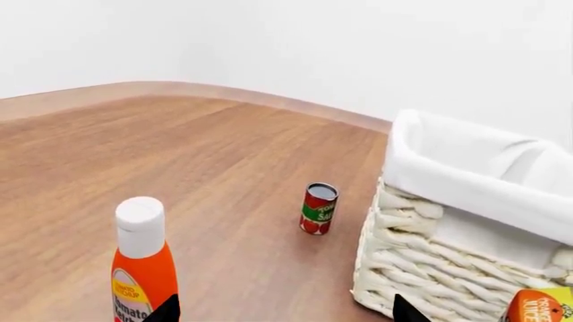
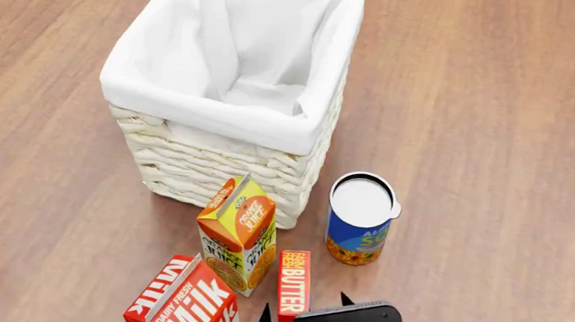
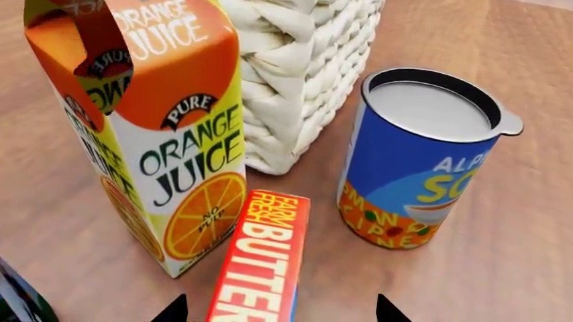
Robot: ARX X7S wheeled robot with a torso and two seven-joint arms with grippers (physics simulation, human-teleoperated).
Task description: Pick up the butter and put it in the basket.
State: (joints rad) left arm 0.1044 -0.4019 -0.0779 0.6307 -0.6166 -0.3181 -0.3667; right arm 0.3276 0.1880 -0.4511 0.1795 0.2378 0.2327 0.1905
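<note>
A brown wood-grain worktop runs back to plain white walls. The butter lies flat on it beside the orange juice carton, just short of the basket. The right pincer hangs open and empty over the butter; the left pincer is likewise spread, holding nothing.

The right gripper hangs spread over the butter, one black tip on each side of the box. Against one tip the juice carton stands just beside the butter, leaving a thin gap. Toward the other tip bare floor lies open up to the blue can. Ahead, the basket wall blocks low passage; its open top is unobstructed. The milk carton crowds the juice side.
</note>
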